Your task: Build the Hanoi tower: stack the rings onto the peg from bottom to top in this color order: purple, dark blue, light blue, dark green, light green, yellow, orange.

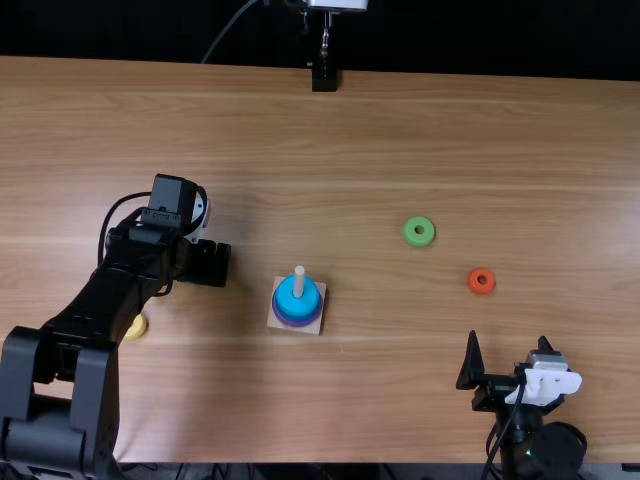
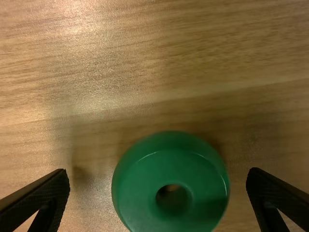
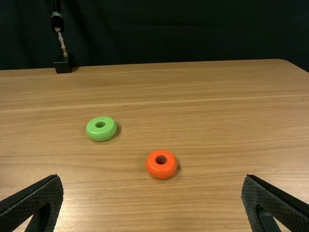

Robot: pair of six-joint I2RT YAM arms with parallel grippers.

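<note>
We find the glossy dark green ring (image 2: 171,203) lying flat on the table between the spread fingers of our left gripper (image 2: 157,175), touching neither. We judge it light, hard and rather slippery, unlikely to break; we would pinch it low across its widest part, since the rounded shoulder could slide out. Its small hole probably wants careful centring over the pale upright peg (image 1: 299,281), which stands on a square wooden base (image 1: 318,326) with blue rings (image 1: 299,298) above a purple one (image 1: 296,321). Our right gripper (image 3: 153,179) has its fingers wide apart, with the light green ring (image 3: 101,129) and orange ring (image 3: 161,164) beyond. The light brown wooden table (image 1: 380,140) looks smooth and streaked with grain, and a dark curtain (image 3: 169,31) hangs behind it
</note>
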